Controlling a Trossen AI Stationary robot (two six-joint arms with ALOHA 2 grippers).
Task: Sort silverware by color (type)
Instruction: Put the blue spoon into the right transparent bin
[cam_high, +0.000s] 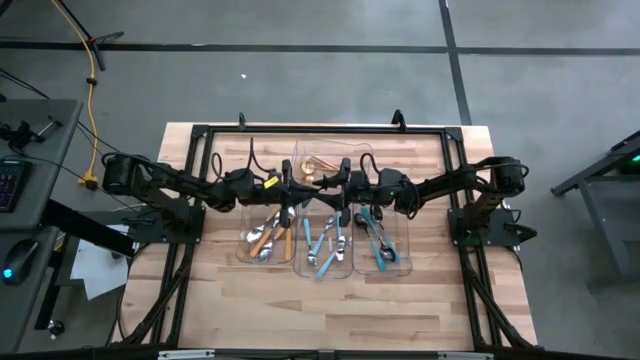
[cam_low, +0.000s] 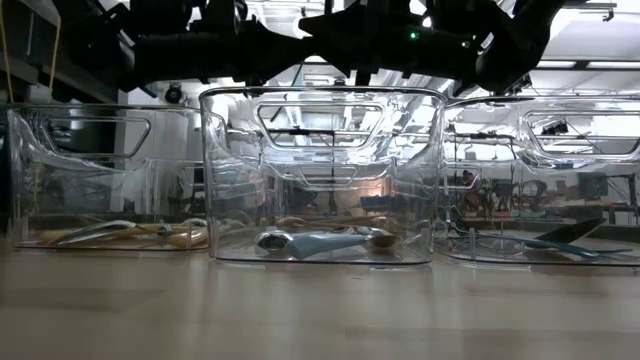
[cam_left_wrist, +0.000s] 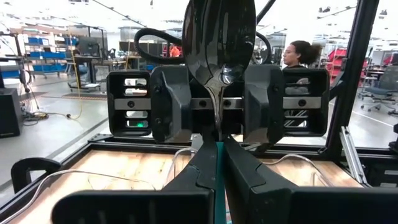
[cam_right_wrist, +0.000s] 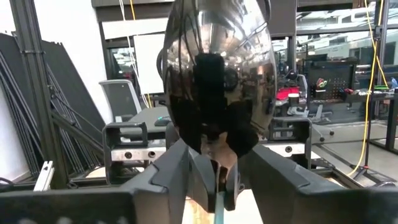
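**Sorting, state of progress**
- Left tray (cam_low: 60, 160): the orange-handled pieces (cam_high: 268, 238) are being kept here, lying in a loose heap.
- Middle tray (cam_low: 230, 180): the light-blue-handled pieces (cam_high: 325, 245) are being kept here.
- Back tray (cam_high: 297, 160), behind the middle one: the gold pieces (cam_high: 318, 165) are being kept here.
- Right tray (cam_low: 600, 200): the teal-handled pieces (cam_high: 378, 245) are being kept here.
- No loose cutlery is being shown on the bare table (cam_high: 450, 300).
- Judgement: the sorting is being brought near its end, with one dark spoon (cam_left_wrist: 219, 43) left in the air above the trays and likely meant for the right tray.

**Arms, pose**
- Left gripper (cam_left_wrist: 217, 146): it is being held out level over the middle of the tray row. Its fingers are clamped tight on the spoon's teal handle, and the bowl is being presented upright.
- Right gripper (cam_right_wrist: 217, 168): it is being held out from the other side, nose to nose with the left one. Its fingers are being kept spread on either side of the spoon's neck, with no grip visible.
- Judgement: a handover from left to right is being set up and is not yet completed.
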